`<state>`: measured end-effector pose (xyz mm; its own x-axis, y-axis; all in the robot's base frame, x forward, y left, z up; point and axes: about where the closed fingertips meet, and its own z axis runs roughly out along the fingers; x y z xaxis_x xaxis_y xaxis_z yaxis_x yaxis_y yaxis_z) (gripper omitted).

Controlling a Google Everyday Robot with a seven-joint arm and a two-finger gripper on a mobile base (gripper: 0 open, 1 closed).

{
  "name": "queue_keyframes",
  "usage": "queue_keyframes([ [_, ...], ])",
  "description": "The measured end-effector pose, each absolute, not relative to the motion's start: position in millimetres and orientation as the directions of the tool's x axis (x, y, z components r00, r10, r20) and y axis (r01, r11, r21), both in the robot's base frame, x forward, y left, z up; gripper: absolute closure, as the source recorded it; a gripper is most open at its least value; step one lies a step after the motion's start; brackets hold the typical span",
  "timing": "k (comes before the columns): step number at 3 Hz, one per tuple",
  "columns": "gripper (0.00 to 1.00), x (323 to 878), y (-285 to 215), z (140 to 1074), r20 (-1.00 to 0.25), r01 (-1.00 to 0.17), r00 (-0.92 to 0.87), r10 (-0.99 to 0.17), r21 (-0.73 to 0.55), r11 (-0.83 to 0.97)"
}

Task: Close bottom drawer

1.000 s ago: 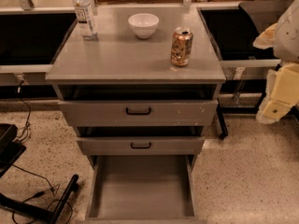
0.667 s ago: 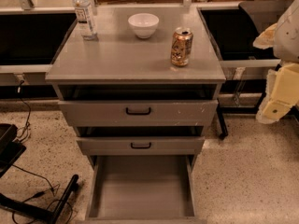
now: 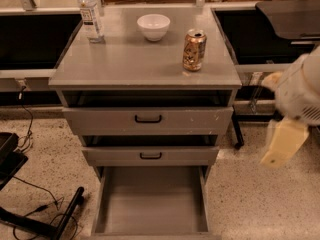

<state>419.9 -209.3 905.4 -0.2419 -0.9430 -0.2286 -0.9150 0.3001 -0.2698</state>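
The bottom drawer (image 3: 150, 204) sits pulled far out of the cabinet, reaching to the lower edge of the view. It is a shallow rectangular tray of matte grey metal, flat floor and low side walls in plain sight. Right above it, the middle drawer (image 3: 115, 156) shows a narrow grey front with a small black loop handle, standing slightly proud of the frame. Above that is the top drawer (image 3: 100, 120), a taller front with the same kind of handle and a dark gap over it.

Up on the cabinet top (image 3: 135, 64) — a smooth, dull grey slab — three things stand well apart. There is a round white bowl (image 3: 153, 26) at the back centre, a gold-toned drinks can (image 3: 194, 49) upright toward the right edge, and a clear plastic bottle (image 3: 91, 15) with a label at the back left corner.

Off to the right, away from the cabinet, the robot's white arm (image 3: 302, 91) hangs above the floor with the gripper (image 3: 284, 143), a cream-coloured blocky shape, below it. Whether it is open or closed, I cannot tell.

The floor (image 3: 250, 204) is speckled, pale terrazzo-like stone. At lower left, a black stand leg (image 3: 67, 214) and thin dark cables (image 3: 35, 194) trail across it. Dark-topped tables flank the cabinet on both sides.
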Motion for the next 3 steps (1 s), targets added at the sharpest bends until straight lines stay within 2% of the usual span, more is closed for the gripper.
queue_keyframes([
  [3, 0.0, 394.6, -194.2, 690.0, -0.165, -0.921, -0.303, -0.938, -0.204, 0.333],
])
